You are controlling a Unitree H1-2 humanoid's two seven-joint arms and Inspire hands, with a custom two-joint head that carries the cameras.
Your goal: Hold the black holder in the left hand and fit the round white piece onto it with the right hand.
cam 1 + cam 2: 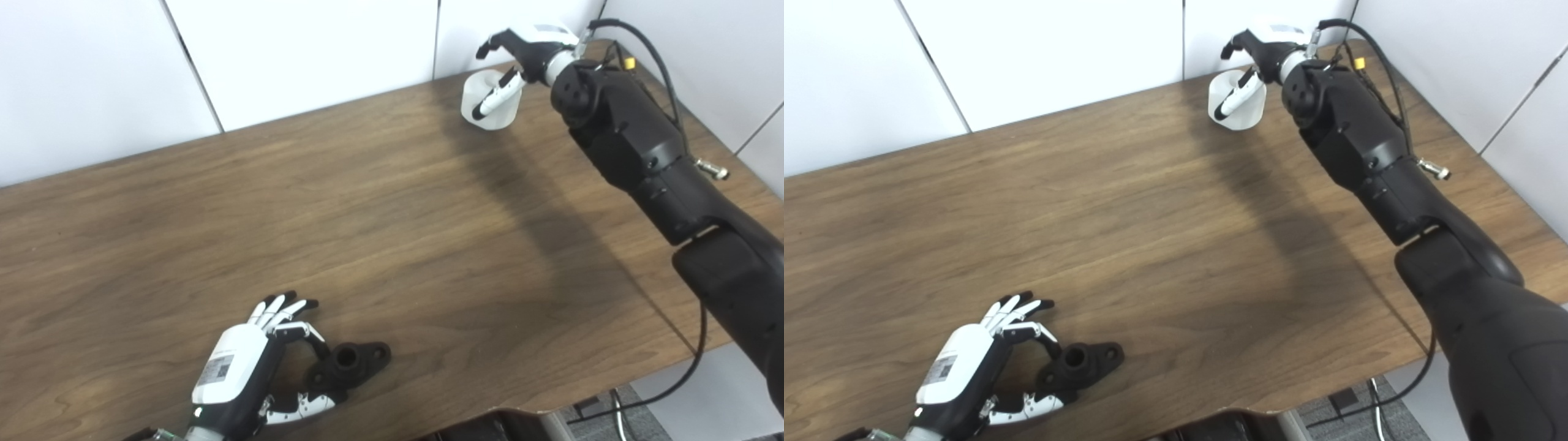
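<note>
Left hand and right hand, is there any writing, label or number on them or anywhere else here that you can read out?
Label with a square code on the back of the left hand: too blurred to read.
Grey label on the right hand: too blurred to read.
Nothing else bears text.

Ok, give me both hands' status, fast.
Left hand: index finger and thumb pinching the black plastic holder on the wooden table.
Right hand: at the round white piece; grip cannot be told.

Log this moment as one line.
left hand: pinching black holder | right hand: reaching round white piece, grip unclear | table: parts far apart
</note>
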